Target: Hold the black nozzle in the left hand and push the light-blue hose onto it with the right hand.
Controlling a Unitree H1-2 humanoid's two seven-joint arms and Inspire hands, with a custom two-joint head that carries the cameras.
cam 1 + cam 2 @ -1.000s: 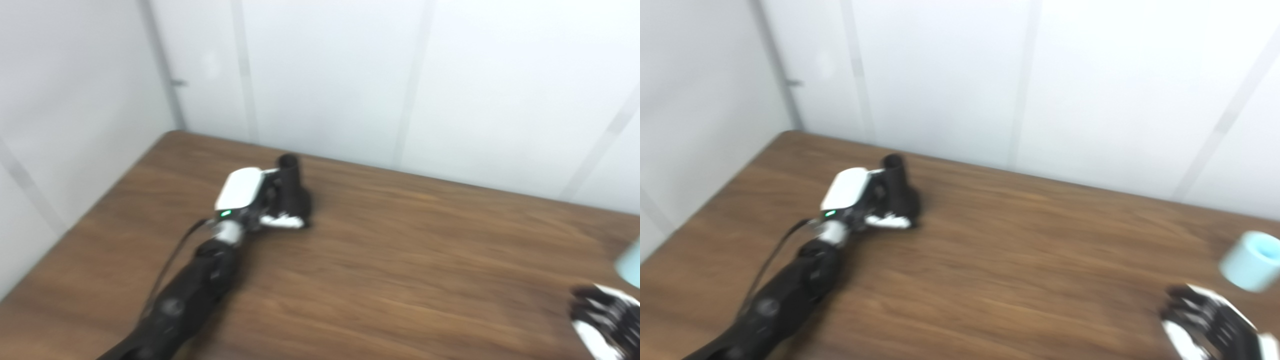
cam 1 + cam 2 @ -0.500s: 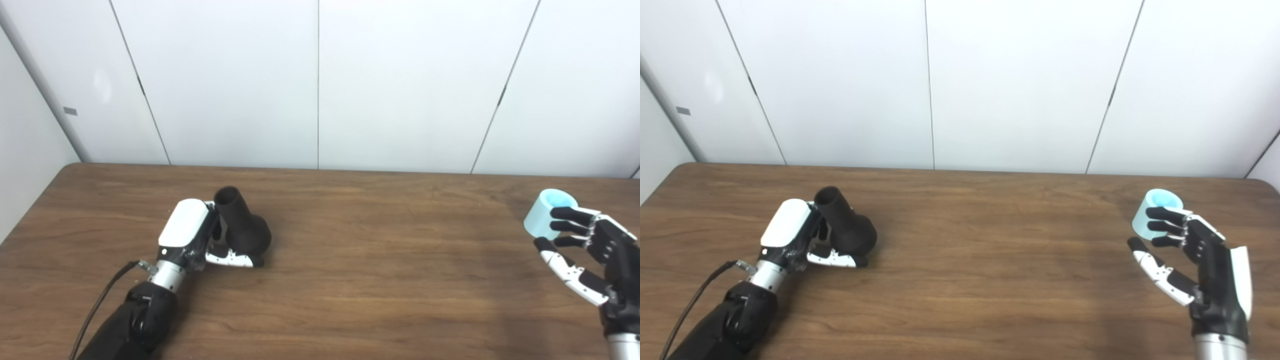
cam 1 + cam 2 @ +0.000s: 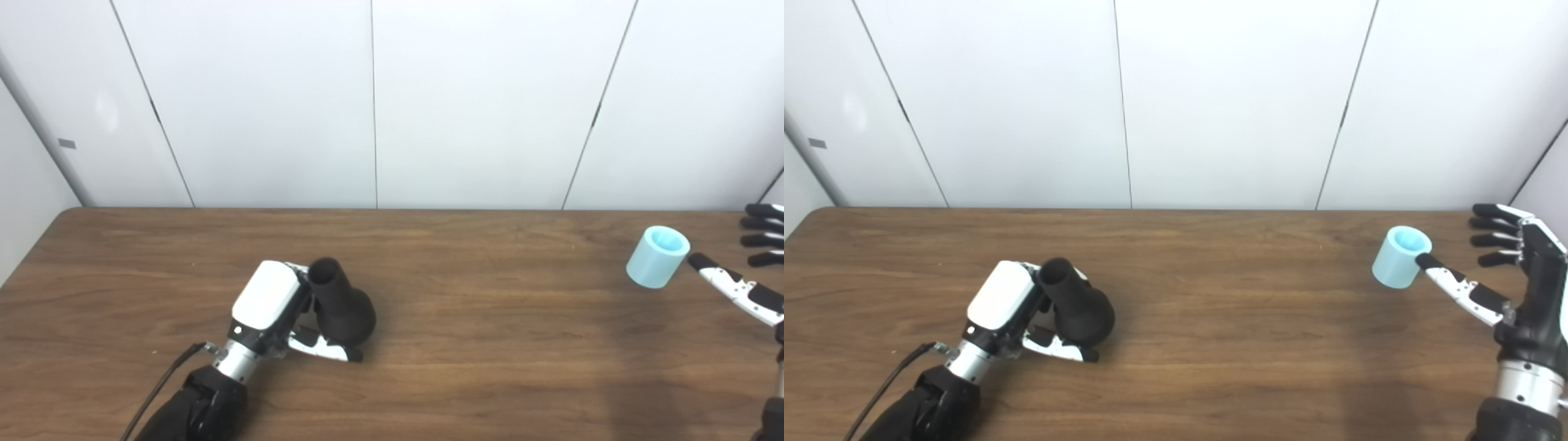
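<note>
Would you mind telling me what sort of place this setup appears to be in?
Probably a robot test room or lab: a bare brown wooden table against plain white panelled walls, with only a black nozzle and light-blue hose piece.

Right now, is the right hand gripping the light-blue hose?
No: the right hand is open with its fingers spread beside the light-blue hose, which stands on the table.

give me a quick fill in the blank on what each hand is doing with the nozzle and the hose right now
1. The left hand is closed around the ____ nozzle.
2. The light-blue hose stands on the ____, held by neither hand.
3. The right hand, beside the hose, has its fingers spread ____.

Missing words: black; table; open
</note>
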